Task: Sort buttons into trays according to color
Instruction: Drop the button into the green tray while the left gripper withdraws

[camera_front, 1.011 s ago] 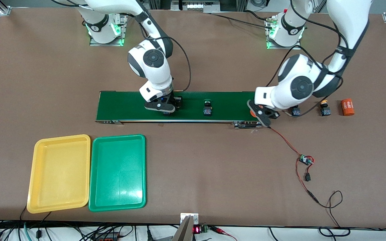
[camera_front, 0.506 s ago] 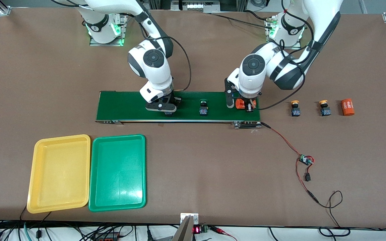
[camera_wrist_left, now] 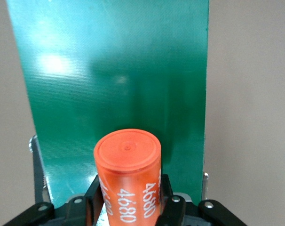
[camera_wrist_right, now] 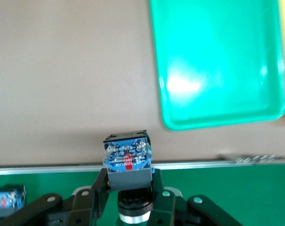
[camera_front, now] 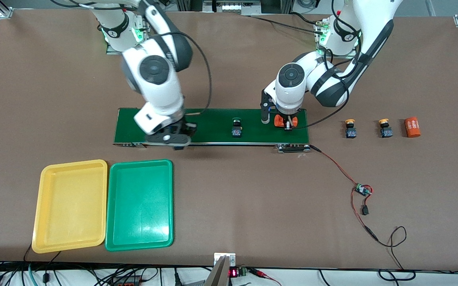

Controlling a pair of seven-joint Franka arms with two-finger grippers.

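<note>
My right gripper (camera_front: 176, 143) hangs over the conveyor belt's (camera_front: 217, 123) edge nearest the front camera, shut on a button (camera_wrist_right: 127, 157) with a black-and-blue body. That button's cap is hidden between the fingers. Another button (camera_front: 236, 128) with a green cap stands on the belt's middle. Two yellow-capped buttons (camera_front: 349, 128) (camera_front: 384, 128) stand on the table toward the left arm's end. The yellow tray (camera_front: 70, 238) and green tray (camera_front: 139, 238) lie side by side nearer the front camera. My left gripper (camera_front: 287, 124) is over the belt's end, shut on an orange cylinder (camera_wrist_left: 128, 174).
A second orange cylinder (camera_front: 412, 127) lies on the table beside the yellow-capped buttons. A red-and-black wire with a small circuit board (camera_front: 362, 190) runs from the belt's end toward the table's front edge.
My right gripper shut on the button and lifted it toward the belt's near edge. The left arm swung the orange cylinder over the belt. The green-capped button drifted toward the right arm's end.
</note>
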